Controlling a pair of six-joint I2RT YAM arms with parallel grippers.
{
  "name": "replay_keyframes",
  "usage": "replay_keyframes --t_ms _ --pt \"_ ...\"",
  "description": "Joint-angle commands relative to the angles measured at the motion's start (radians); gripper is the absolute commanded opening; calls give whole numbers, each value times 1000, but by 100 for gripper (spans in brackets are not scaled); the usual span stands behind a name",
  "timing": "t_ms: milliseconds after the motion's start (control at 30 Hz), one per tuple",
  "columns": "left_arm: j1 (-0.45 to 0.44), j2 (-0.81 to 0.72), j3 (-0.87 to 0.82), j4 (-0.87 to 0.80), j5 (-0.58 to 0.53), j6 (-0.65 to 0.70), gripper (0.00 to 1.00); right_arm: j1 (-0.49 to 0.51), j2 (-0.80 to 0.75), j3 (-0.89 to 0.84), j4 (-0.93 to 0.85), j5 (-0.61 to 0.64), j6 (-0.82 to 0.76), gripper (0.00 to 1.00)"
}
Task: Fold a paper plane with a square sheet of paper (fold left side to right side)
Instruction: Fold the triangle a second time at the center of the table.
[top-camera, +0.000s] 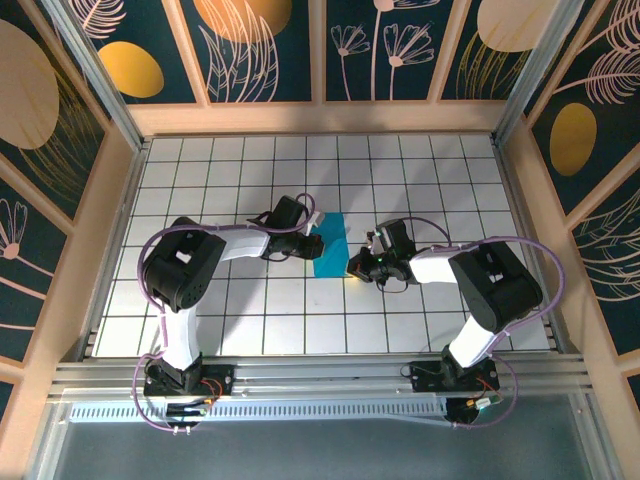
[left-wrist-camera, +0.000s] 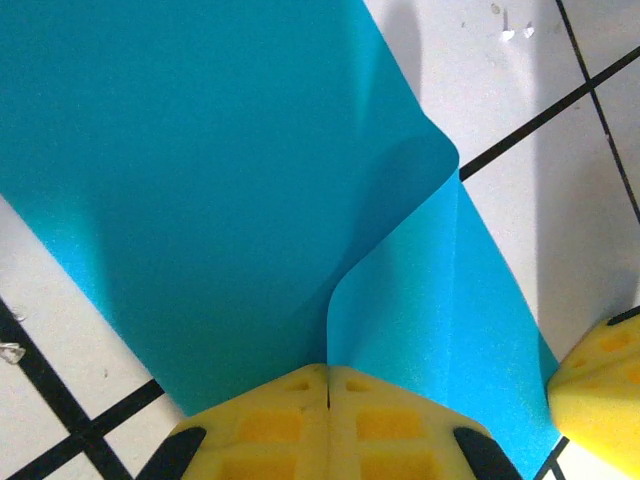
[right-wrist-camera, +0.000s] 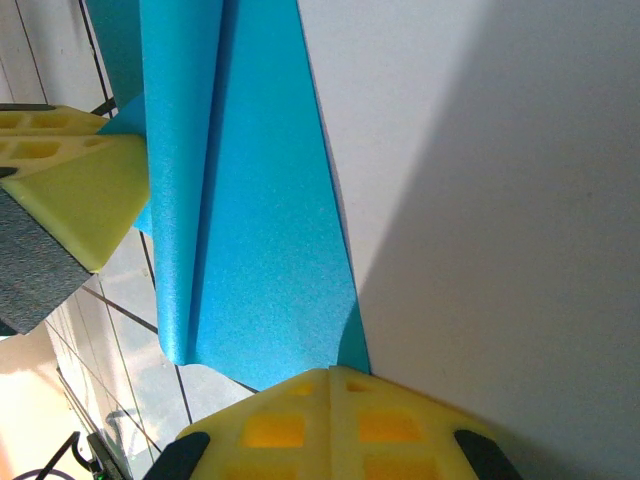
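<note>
The square sheet of paper (top-camera: 332, 245) lies mid-table, bright cyan, doubled over into a narrow strip with a soft rounded fold on its left. My left gripper (top-camera: 312, 238) is at that left side. In the left wrist view its jaws (left-wrist-camera: 328, 372) are shut, and the curled flap edge of the sheet (left-wrist-camera: 200, 180) runs straight into their seam. My right gripper (top-camera: 358, 266) is at the strip's lower right corner. In the right wrist view it (right-wrist-camera: 330, 375) is shut, its tips resting on the corner of the sheet (right-wrist-camera: 260, 220). No paper plane shape is formed.
The white grid table (top-camera: 240, 310) has wooden walls on three sides and a metal rail (top-camera: 320, 375) at the near edge. The two grippers sit close together: one right finger (left-wrist-camera: 600, 385) shows beside the sheet, and a left finger (right-wrist-camera: 70, 190) shows in the right wrist view.
</note>
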Motion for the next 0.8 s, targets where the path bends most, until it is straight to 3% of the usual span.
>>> replay_keyframes --t_ms 0,500,767 --pt "9 27 29 0 12 26 0 -3 41 -11 -112 26 -26 0" --pt "9 41 25 -20 -7 42 0 -10 -116 78 -132 -27 -36 0" --pt "9 41 25 -23 -9 45 0 8 -42 99 121 -47 98 0"
